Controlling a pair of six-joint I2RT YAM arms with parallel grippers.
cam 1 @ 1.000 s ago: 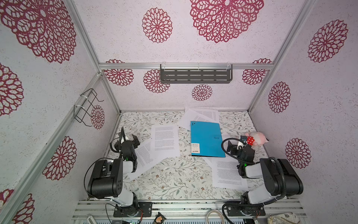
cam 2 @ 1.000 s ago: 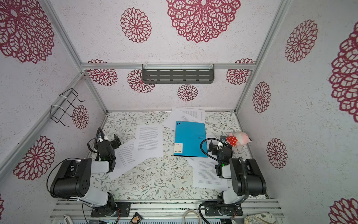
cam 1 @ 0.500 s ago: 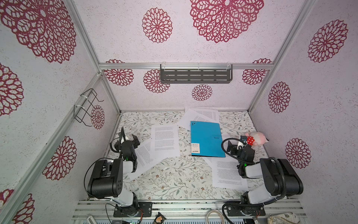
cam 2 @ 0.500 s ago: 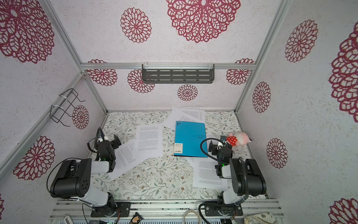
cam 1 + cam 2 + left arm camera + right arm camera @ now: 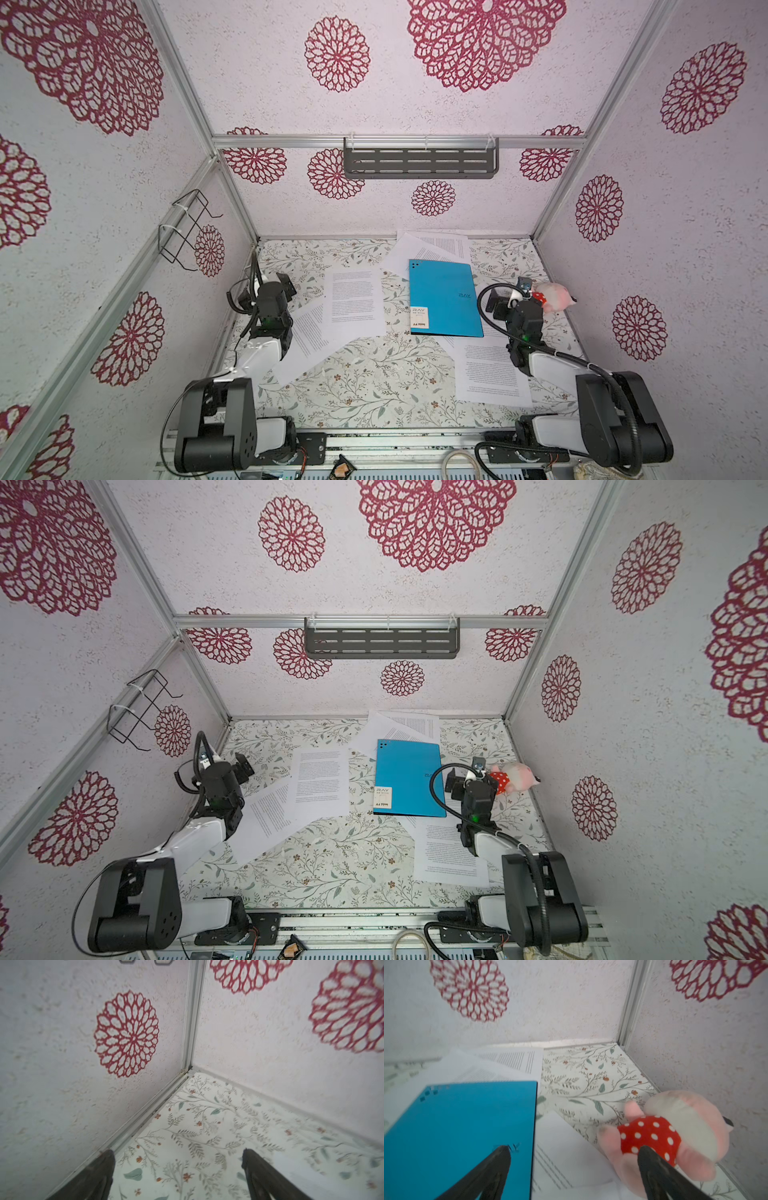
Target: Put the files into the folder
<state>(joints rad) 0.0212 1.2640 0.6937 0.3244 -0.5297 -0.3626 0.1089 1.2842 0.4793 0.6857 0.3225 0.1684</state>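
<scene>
While left gripper (image 5: 176,1152) and right gripper (image 5: 573,1148) hang spread and empty, the folder (image 5: 442,297) lies closed (stiff, probably light); flimsy files (image 5: 353,301) at its 9 o'clock likely want edge-pinching.

You had the left gripper (image 5: 177,1152) high over the white table covering printed with green leaves and small red flowers (image 5: 207,1126), its two dark fingers (image 5: 104,1169) spread wide apart. Ahead, a silver metal corner post (image 5: 192,1022) joined two white textured walls (image 5: 52,1084) bearing red lace-like flower medallions (image 5: 126,1034).
</scene>
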